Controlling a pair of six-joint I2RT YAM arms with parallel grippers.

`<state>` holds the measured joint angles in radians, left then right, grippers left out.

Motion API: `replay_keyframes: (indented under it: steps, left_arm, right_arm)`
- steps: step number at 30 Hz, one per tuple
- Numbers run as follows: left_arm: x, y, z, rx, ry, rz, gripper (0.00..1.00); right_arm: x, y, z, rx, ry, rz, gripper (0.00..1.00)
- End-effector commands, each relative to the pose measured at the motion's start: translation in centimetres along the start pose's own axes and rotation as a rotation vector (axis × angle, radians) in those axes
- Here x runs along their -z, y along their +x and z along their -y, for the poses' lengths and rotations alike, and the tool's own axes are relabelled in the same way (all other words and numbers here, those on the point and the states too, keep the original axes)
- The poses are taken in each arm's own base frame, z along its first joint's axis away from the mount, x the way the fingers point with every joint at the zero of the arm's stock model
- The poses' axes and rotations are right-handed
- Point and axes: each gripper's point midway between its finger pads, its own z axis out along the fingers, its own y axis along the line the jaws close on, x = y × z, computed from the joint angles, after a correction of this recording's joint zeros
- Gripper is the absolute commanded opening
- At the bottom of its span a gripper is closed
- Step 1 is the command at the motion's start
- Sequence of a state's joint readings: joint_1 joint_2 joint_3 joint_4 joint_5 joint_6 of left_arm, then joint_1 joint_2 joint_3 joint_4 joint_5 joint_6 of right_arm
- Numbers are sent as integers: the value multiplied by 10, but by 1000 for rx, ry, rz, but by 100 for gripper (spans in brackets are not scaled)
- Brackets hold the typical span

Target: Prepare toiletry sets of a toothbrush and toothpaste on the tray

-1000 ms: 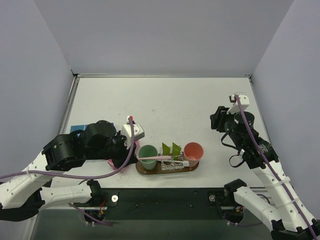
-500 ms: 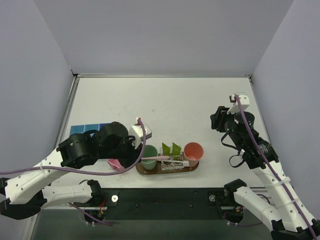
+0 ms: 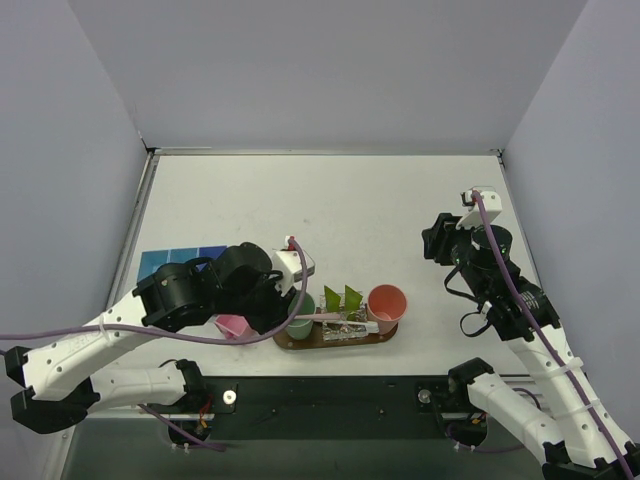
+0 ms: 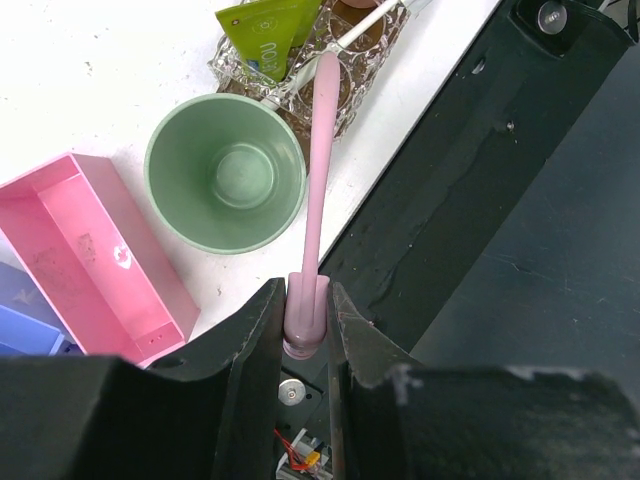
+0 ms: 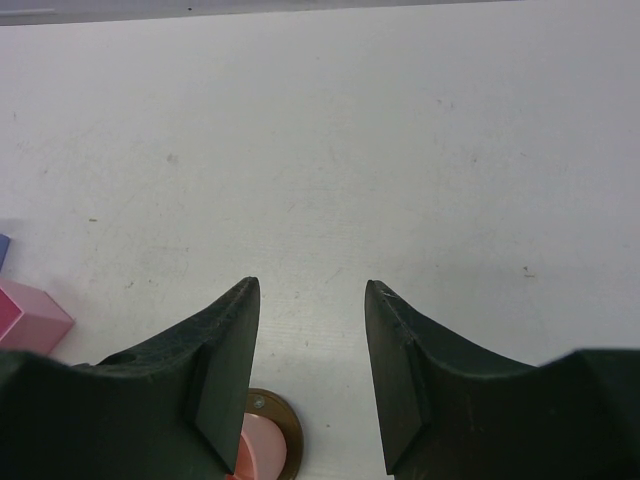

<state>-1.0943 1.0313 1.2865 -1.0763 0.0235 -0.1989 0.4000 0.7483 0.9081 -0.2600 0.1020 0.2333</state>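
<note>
My left gripper (image 4: 305,300) is shut on the base of the pink toothbrush (image 4: 318,170). The brush runs past the rim of a green cup (image 4: 225,185), and its tip reaches a clear glass holder (image 4: 345,70). In the top view the toothbrush (image 3: 322,316) lies over the brown oval tray (image 3: 385,336), and my left gripper (image 3: 283,318) is at the tray's left end. Green toothpaste sachets (image 3: 343,298) stand in the back of the holder. A pink cup (image 3: 386,303) stands at the tray's right end. My right gripper (image 3: 435,245) is open and empty over bare table, right of the tray.
A pink bin (image 3: 235,325) sits left of the tray, partly under my left arm, with a blue bin (image 3: 180,260) behind it. The black table edge (image 4: 470,200) runs close in front of the tray. The right wrist view shows the pink cup (image 5: 262,450) below the open jaws.
My left arm has swung right from over the pink bin toward the green cup, uncovering the blue bin, with the toothbrush still in its grip. The right arm has barely moved.
</note>
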Motion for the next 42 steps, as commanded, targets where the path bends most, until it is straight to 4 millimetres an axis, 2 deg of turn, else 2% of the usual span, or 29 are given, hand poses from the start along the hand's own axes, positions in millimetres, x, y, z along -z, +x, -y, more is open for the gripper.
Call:
replay_keyframes:
  steps: [1,7,16,42]
  left_arm:
    - [-2,-11,0,0,-7,32,0]
    - [-8,-6,4,-14,-2,-9,0]
    - [-14,-7,-6,-26,-82,-13,0]
    - [-31,-5,7,-17,-99,-16,0]
  right_arm:
    - [2,-4,5,5,24,20,42]
    - [2,-2,6,9,28,17,42]
    - [2,1,9,16,36,15,42]
    - [0,9,16,46,63,1,42]
